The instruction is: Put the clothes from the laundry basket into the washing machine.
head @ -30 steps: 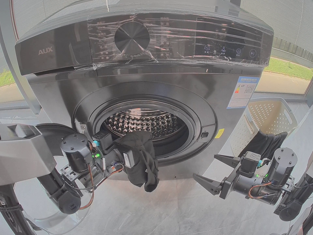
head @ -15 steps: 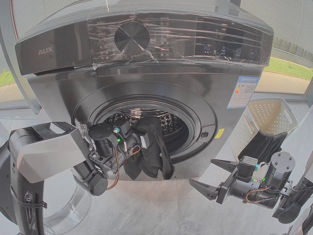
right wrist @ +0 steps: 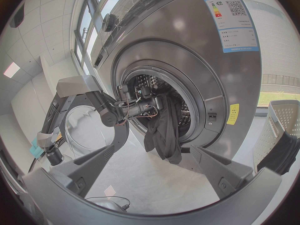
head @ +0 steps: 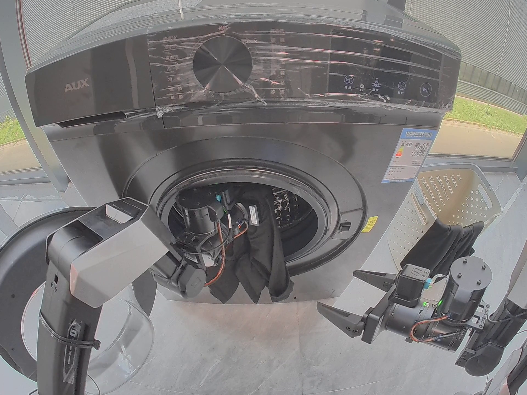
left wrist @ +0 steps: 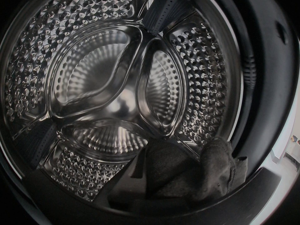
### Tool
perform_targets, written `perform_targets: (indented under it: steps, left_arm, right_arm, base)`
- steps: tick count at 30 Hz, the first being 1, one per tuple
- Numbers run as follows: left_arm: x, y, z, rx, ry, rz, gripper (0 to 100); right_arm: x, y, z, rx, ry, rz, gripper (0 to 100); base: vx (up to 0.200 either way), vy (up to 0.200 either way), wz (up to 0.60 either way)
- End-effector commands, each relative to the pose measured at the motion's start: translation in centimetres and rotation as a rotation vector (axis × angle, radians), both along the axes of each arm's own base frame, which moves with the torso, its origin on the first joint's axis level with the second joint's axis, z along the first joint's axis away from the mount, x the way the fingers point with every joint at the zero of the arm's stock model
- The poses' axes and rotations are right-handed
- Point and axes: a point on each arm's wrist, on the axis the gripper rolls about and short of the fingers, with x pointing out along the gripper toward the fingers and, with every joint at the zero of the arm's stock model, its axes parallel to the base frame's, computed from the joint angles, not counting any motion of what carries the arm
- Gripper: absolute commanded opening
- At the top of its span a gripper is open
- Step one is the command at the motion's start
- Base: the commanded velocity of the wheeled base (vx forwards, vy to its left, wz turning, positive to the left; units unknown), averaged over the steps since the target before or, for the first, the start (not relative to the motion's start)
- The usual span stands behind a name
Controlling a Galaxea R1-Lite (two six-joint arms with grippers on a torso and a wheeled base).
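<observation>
At the centre of the head view our left pincer (head: 250,212) sits in the mouth of the washing machine (head: 247,133), clamped on the bunched top of a black garment (head: 269,253); the cloth's tail hangs out over the door rim; it looks light, limp and apt to snag, so we judge the bunch the best hold; lower right, our right pincer (head: 337,290) gapes wide, near the laundry basket (head: 483,193), where more dark clothing (head: 444,242) drapes.
</observation>
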Motion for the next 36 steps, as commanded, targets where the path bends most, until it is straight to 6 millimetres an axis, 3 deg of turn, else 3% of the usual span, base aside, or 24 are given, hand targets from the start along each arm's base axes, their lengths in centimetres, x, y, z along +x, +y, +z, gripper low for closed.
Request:
perform_targets:
  steps: [1, 8, 15, 25, 26, 31, 36]
  left_arm:
    - [3.0, -0.9, -1.0, 0.002, -0.004, 0.048, 0]
    - [4.6, -1.0, -1.3, 0.02, -0.005, 0.065, 0]
    - [6.3, -1.5, -0.2, 0.002, -0.036, 0.093, 0]
    - [6.6, -1.4, -0.3, -0.007, -0.025, 0.107, 0]
    - [6.5, -1.3, -0.3, -0.007, -0.025, 0.107, 100]
    - [5.7, -1.0, 0.7, -0.015, 0.008, 0.106, 100]
    - [2.2, -0.1, 1.6, 0.085, 0.192, 0.069, 100]
  right_arm:
    - [0.2, -0.1, -0.2, -0.005, 0.006, -0.008, 100]
    - [1.0, -0.4, -0.4, -0.011, 0.007, -0.08, 100]
    - [1.1, -0.2, -0.5, -0.008, 0.012, -0.085, 100]
    - [1.1, -0.3, -0.5, -0.008, 0.01, -0.085, 100]
    - [1.1, -0.3, -0.5, -0.008, 0.01, -0.085, 100]
    - [1.1, -0.2, -0.4, -0.006, 0.008, -0.084, 100]
    - [1.1, -0.2, -0.5, -0.007, 0.009, -0.082, 100]
  base:
    - [0.0, 0.0, 0.0]
    - [0.0, 0.0, 0.0]
    - [0.0, 0.0, 0.0]
    - [0.0, 0.0, 0.0]
    - [0.0, 0.0, 0.0]
    - [0.0, 0.0, 0.0]
    - [0.0, 0.0, 0.0]
